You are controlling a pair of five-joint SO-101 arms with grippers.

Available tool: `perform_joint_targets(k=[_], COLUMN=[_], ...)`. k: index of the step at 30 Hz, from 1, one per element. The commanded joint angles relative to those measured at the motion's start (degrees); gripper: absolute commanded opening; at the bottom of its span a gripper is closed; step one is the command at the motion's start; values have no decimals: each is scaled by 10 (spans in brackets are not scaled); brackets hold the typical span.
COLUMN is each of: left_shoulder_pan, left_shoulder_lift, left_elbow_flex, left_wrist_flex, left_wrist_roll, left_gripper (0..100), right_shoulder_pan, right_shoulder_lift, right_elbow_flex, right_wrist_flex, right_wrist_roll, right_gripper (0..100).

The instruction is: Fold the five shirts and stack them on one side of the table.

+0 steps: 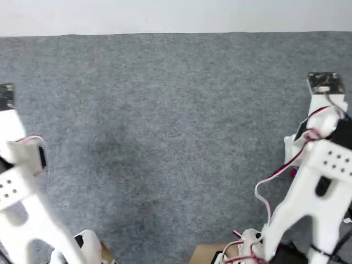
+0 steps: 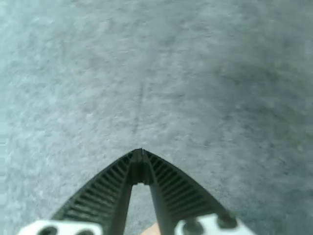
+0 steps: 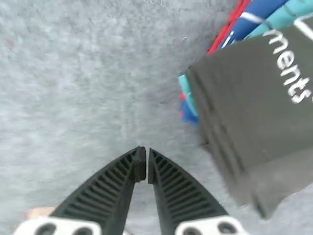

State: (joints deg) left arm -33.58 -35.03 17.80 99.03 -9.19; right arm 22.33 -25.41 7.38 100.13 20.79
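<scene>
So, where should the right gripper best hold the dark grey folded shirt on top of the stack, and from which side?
Its thick folded edge facing the right gripper, I think. The dark grey shirt lies flat on the other shirts, and that edge stands exposed beside bare grey felt, so come low from there, jaws opened first.

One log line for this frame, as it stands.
left gripper shut, empty, over mat | right gripper shut, empty | shirt stack beside right gripper, dark grey on top
</scene>
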Motion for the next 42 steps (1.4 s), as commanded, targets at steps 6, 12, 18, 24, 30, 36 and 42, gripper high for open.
perform_joint_targets(k=[6, 12, 18, 24, 30, 36, 42], left_shoulder_pan=[105, 155, 239, 294, 317, 334, 333], left_shoulder_lift=[-91, -120, -157, -225, -318, -410, -491], left_elbow_flex=[85, 129, 224, 355, 477, 579, 662], left_wrist_flex=[-55, -113, -203, -312, -404, -462, -485], left_wrist_roll=[84, 156, 158, 159, 159, 159, 159], left_gripper=[5, 4, 3, 3, 3, 2, 2], right_shoulder_pan=[-51, -114, -154, -177, -207, -233, -258], right_shoulder_lift=[-163, -335, -513, -643, -729, -788, -785], right_elbow_flex=[174, 366, 543, 628, 695, 777, 824], right_wrist_flex=[-113, -233, -324, -330, -330, -330, -330], right_wrist_roll=[-92, -130, -178, -176, -177, -178, -179], right_gripper=[9, 9, 9, 9, 9, 9, 9])
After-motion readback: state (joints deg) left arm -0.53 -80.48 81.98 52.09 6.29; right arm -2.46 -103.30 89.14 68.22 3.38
